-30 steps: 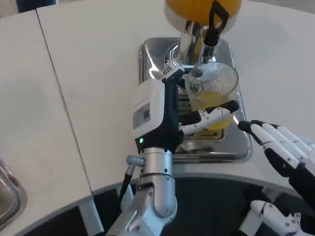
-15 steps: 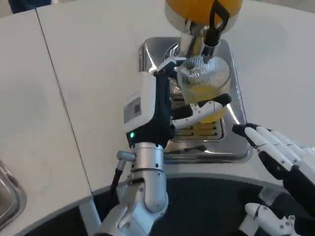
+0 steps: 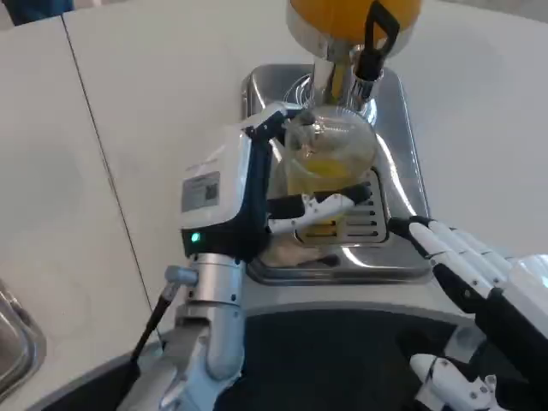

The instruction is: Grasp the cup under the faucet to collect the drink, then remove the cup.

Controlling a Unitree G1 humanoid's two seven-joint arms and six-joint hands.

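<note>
1. Nearest the camera, right robot hand (image 3: 467,270) lies at the table (image 3: 128,145) edge, fingers extended and apart, holding nothing.
2. Left robot hand (image 3: 257,205) grips the clear cup (image 3: 330,158), fingers wrapped around its side.
3. Cup holds yellow drink and sits over the steel drip tray (image 3: 402,171).
4. Beyond it, faucet (image 3: 360,68) below the orange dispenser (image 3: 351,17).
</note>
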